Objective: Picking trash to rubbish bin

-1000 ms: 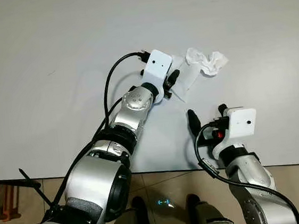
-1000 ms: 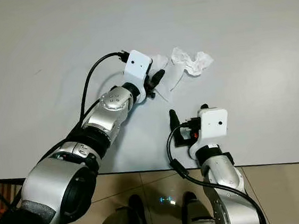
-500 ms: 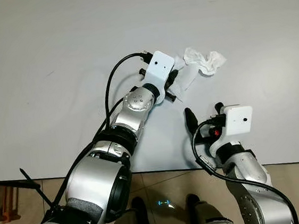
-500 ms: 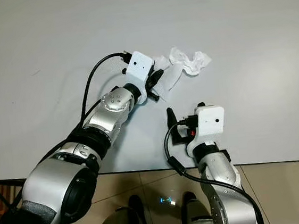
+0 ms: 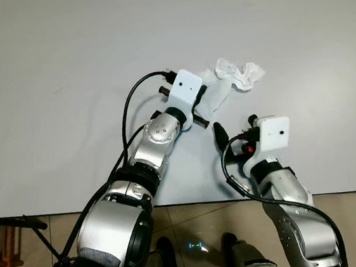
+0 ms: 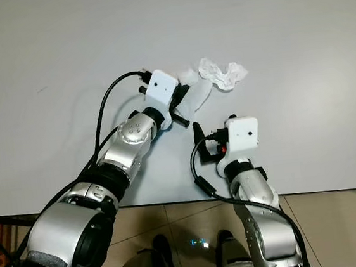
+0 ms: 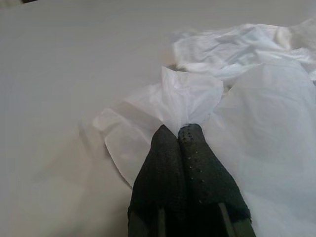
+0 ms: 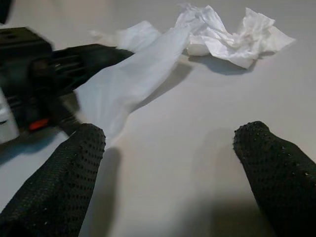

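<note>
We have our left claw (image 7: pixel 178 132) clenched on the white tissue (image 7: pixel 256 148) lying on the counter (image 5: pixel 61 50); our right claw (image 8: pixel 168 148) waits released nearby. Lifting and binning remain undone.

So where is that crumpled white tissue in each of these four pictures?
Left eye view: tissue on the grey table, upper middle, just beyond the left gripper.
Right eye view: same spot, upper middle.
Left wrist view: ahead of the shut fingers, which pinch its edge.
Right wrist view: far side, beyond the open right gripper.
Shared landmark: the left gripper's black fingers.
</note>
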Available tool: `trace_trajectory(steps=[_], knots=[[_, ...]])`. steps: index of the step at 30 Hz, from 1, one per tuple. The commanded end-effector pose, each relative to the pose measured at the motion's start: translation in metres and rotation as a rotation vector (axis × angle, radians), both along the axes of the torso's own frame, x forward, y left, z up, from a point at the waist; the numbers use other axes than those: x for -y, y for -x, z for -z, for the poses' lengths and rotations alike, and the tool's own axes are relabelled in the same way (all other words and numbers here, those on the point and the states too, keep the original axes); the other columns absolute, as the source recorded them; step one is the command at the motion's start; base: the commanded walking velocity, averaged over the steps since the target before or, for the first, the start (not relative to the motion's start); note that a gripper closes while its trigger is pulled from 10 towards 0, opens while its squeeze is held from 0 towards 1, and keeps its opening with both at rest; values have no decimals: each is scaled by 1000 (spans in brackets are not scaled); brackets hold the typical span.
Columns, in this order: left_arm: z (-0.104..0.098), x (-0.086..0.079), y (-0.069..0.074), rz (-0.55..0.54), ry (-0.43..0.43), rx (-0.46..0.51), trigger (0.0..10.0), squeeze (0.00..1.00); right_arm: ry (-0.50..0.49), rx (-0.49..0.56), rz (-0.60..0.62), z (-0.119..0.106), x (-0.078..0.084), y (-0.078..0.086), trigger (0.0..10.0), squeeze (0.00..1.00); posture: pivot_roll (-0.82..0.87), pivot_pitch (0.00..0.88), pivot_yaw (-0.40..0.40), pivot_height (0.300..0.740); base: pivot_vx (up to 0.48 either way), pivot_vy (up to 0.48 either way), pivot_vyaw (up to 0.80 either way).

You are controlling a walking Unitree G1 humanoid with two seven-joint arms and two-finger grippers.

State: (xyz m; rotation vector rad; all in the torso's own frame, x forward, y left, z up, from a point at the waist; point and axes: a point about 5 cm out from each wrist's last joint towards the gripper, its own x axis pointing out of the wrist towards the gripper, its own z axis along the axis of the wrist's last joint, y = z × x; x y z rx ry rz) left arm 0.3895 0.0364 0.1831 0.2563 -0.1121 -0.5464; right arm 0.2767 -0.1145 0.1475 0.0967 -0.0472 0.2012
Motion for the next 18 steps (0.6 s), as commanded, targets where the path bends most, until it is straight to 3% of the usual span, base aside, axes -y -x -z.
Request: trace_trajectory(steps=[1,2,3,11,18], knots=[[15,-10,1,-54,3,-42,4706,0,-9,-139,-6,29,1,3,10000,0,-153,235,67,740,0,0,0],[14,-12,1,-71,14,-35,4706,0,-8,-136,-9,28,0,2,10000,0,-153,232,67,740,0,0,0],[11,-16,0,-93,45,-20,10000,0,-7,-129,-12,27,0,-2,10000,0,-153,223,65,740,0,0,0],[-4,-36,-1,-195,165,90,10000,0,7,-89,4,20,6,-18,10000,0,-137,158,58,740,0,0,0],[-8,-42,3,-246,251,143,10000,0,11,-70,7,18,6,-26,10000,0,-131,129,56,740,0,0,0]])
